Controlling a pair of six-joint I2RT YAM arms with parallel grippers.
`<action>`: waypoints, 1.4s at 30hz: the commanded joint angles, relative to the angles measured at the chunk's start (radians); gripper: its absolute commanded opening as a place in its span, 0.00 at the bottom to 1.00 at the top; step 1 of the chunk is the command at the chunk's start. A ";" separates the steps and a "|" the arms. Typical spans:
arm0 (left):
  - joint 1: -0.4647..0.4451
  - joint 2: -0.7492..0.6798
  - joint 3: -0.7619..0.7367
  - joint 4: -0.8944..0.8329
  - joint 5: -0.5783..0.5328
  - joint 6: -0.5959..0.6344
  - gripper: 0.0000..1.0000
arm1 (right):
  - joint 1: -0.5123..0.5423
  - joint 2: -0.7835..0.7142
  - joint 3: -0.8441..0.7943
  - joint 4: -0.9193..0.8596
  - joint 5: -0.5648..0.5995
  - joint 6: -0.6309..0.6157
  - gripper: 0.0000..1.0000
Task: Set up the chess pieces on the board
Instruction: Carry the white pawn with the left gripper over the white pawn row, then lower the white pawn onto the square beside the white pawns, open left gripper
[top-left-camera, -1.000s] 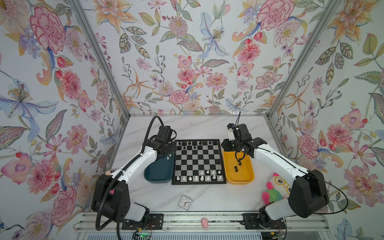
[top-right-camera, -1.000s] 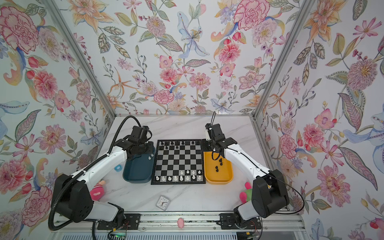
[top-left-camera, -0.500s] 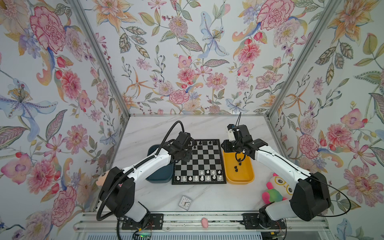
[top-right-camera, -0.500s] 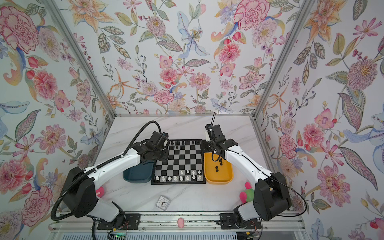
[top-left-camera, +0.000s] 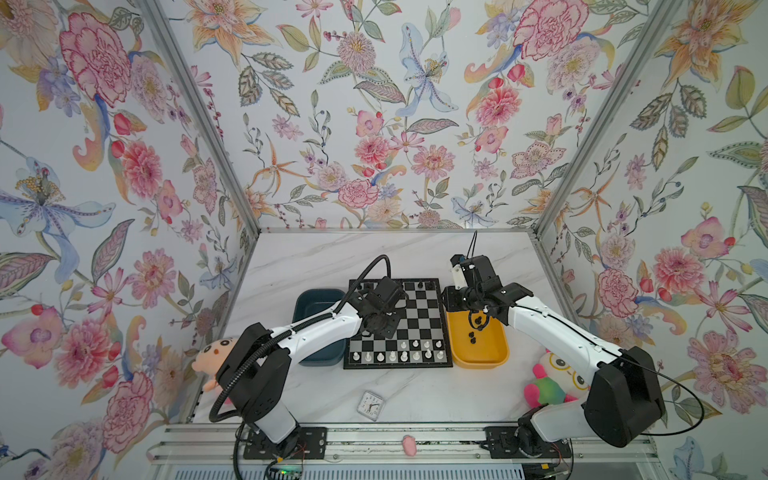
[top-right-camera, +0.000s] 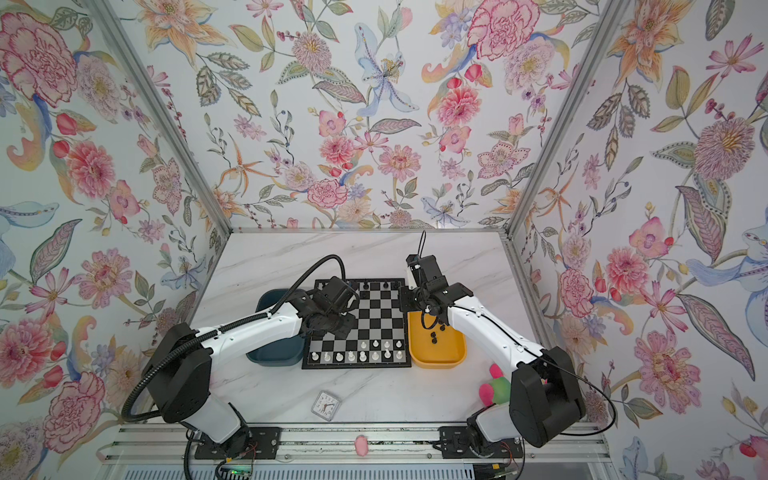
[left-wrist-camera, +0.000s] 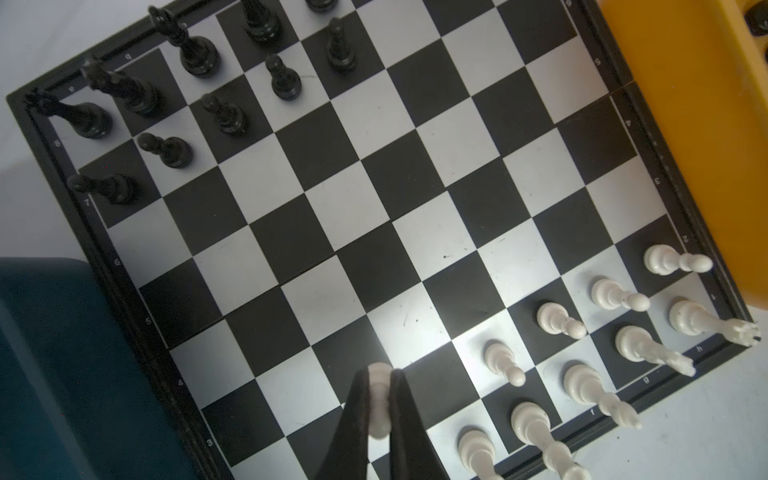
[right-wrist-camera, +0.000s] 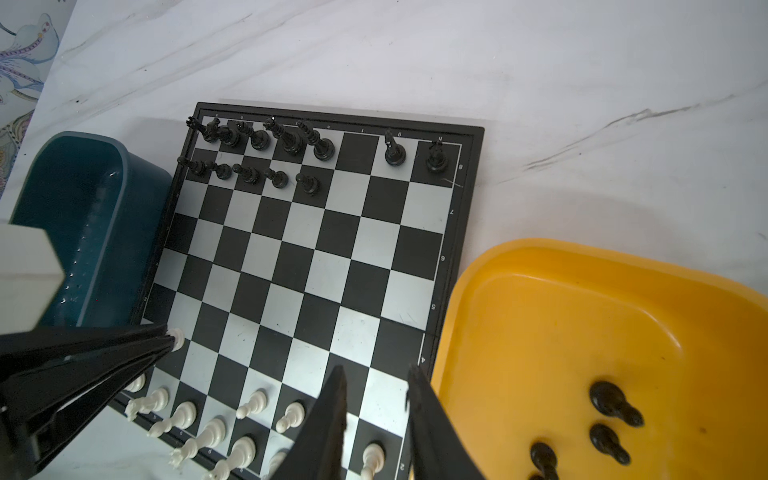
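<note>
**White pawn carried over the board**

The dark teal plastic tray (right-wrist-camera: 83, 216) lies on the counter just beside the board's left edge. The left gripper (left-wrist-camera: 379, 374) is clamped on a small white plastic pawn (left-wrist-camera: 379, 401) above the black-and-silver checked chessboard (left-wrist-camera: 345, 208). The step looks like filling white's pawn row. Next, the pawn needs lowering upright onto a free square beside the standing white pawns (left-wrist-camera: 557, 320) without knocking them. The right gripper (right-wrist-camera: 376, 370) hovers narrowly parted and empty at the board's edge by the yellow plastic tray (right-wrist-camera: 561, 316), where black pawns (right-wrist-camera: 615, 403) lie.
</note>
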 joint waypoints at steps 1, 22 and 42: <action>-0.021 0.020 -0.015 0.021 0.000 0.004 0.06 | 0.007 -0.027 -0.019 0.020 0.021 0.017 0.28; -0.097 0.045 -0.075 0.044 -0.007 -0.035 0.06 | 0.024 -0.056 -0.075 0.046 0.028 0.028 0.28; -0.116 0.041 -0.125 0.097 -0.010 -0.064 0.06 | 0.047 -0.080 -0.104 0.053 0.052 0.038 0.28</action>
